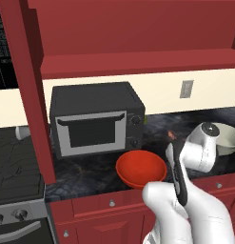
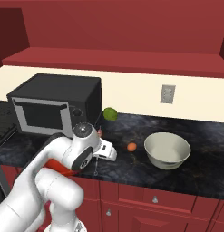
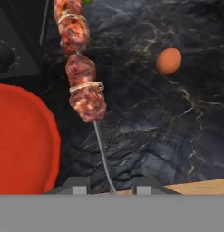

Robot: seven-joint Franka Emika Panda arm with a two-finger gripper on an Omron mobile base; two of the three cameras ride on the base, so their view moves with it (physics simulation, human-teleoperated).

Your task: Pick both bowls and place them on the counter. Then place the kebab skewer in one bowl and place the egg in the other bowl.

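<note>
The gripper is positioned low over the counter, with its two finger tips set narrowly on either side of the thin metal stick of the kebab skewer; the stick runs down between the tips, but the pictures do not settle whether the tips press on it. The skewer extends away from the hand, its brown and reddish meat pieces lying over the dark marbled stone. In the hand view the red bowl sits just beside the skewer on the left, with its rim close to the stick but apart from it. The egg rests on the counter, well apart from the skewer on the opposite side. In the right base view the egg lies on the stone just beside the cream-grey bowl, which stands upright on the counter. In the left base view the red bowl stands near the front edge of the counter, in front of a dark toaster oven. A green fruit lies near the wall beside the oven. A wall outlet is mounted on the cream backsplash above the counter.
</note>
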